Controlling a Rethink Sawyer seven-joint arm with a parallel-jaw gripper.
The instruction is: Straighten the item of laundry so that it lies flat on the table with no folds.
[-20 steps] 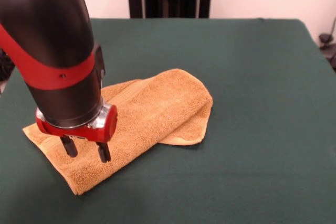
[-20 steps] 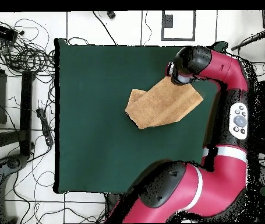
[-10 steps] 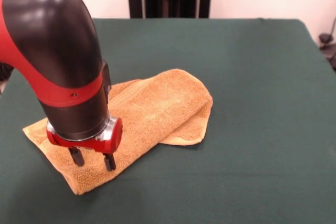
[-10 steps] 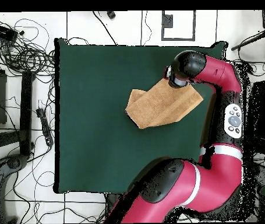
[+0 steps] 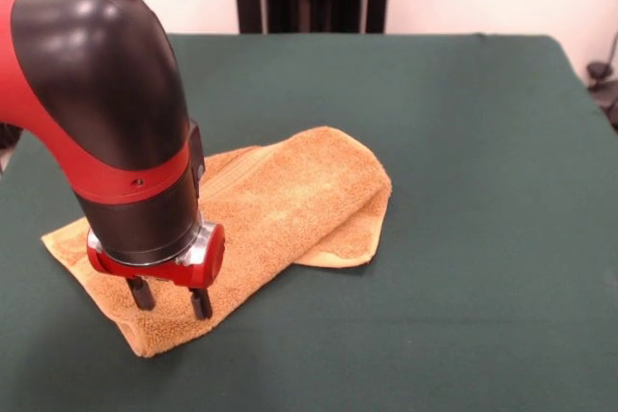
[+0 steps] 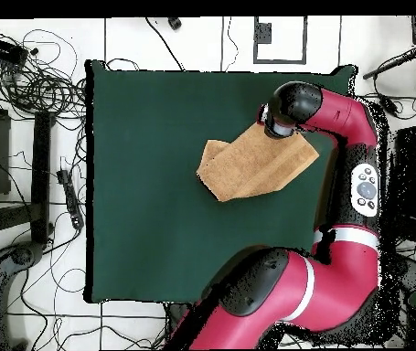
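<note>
On table (image 5: 463,142), folded towel (image 5: 290,200) under end effector (image 5: 171,298).

Gripper (image 5: 172,300) over folded towel (image 5: 280,214).
Fingers apart, tips at the towel's near-left end on the green table (image 5: 483,238).

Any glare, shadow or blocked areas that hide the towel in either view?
Front view: even light, no glare; the arm covers part of the towel behind it, and the open gripper casts a faint shadow there. Overhead view: the arm's wrist and gripper hide the towel's corner below them.
</note>
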